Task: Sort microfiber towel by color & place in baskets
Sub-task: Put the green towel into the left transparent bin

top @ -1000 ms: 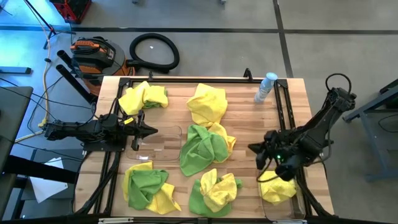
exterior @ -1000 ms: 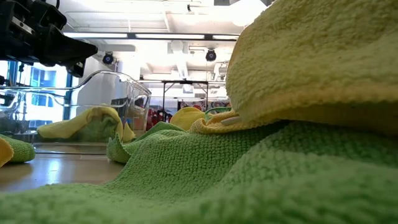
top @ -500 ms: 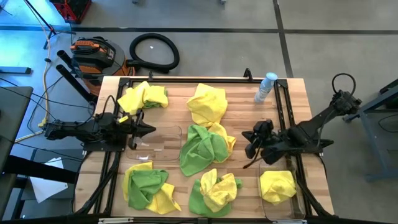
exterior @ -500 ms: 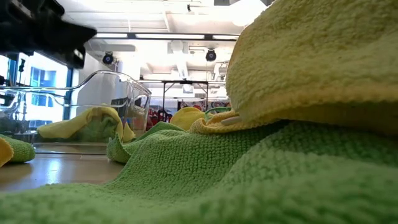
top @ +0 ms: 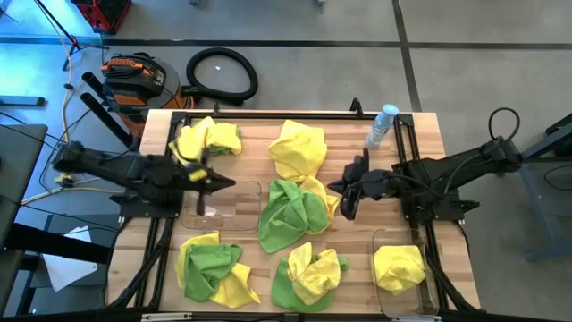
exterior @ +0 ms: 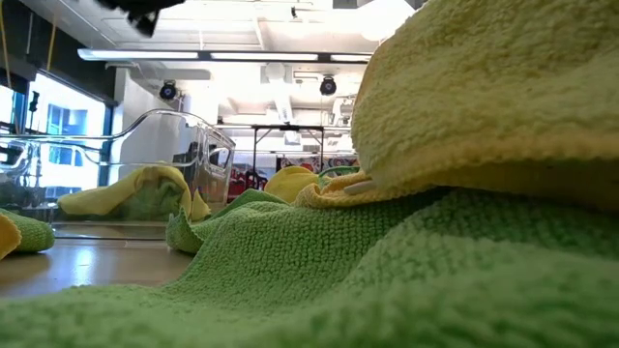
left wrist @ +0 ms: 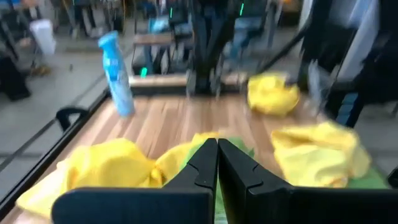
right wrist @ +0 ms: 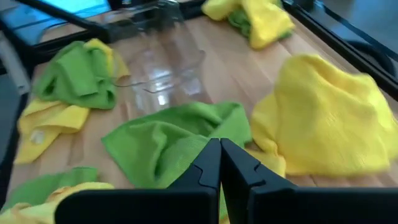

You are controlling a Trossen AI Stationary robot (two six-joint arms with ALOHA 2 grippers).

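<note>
The right gripper (top: 347,199), fingers pressed together and empty, hovers beside the central green towel (top: 284,215); the left gripper (top: 217,182), likewise closed, hangs over the clear left basket (top: 243,215).

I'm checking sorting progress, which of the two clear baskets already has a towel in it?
The basket at the table's near right corner: one yellow towel lies in it. The other basket, beside the left hand, holds nothing.
</note>
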